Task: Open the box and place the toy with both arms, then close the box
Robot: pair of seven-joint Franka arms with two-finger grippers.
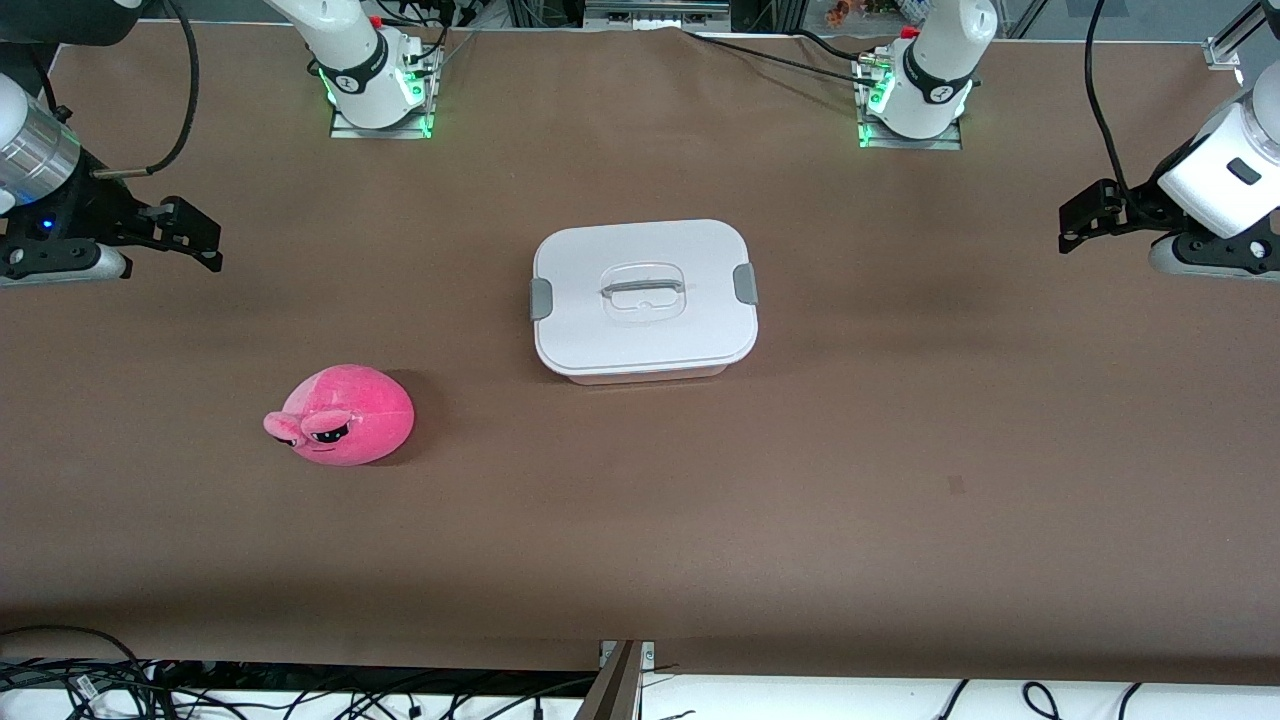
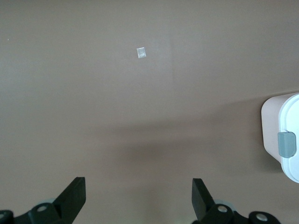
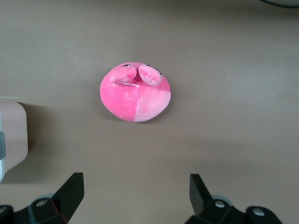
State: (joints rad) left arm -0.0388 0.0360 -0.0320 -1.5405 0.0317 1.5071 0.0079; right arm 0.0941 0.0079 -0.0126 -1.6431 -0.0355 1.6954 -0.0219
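The box (image 1: 645, 298) stands shut in the middle of the table, with its white lid on, a grey clip (image 1: 541, 298) at each end and a clear handle (image 1: 645, 290) on top. The hot-pink plush toy (image 1: 343, 415) lies nearer the front camera, toward the right arm's end. My right gripper (image 1: 205, 240) is open and empty, up over the table at the right arm's end; its wrist view shows the toy (image 3: 135, 95) and a box corner (image 3: 11, 135). My left gripper (image 1: 1072, 225) is open and empty over the left arm's end; its wrist view shows the box end (image 2: 280, 135).
The brown table cover (image 1: 900, 420) carries a small tape patch (image 1: 956, 485), also seen in the left wrist view (image 2: 141, 52). The arm bases (image 1: 375, 90) stand at the table's back edge. Cables (image 1: 80, 680) hang below the front edge.
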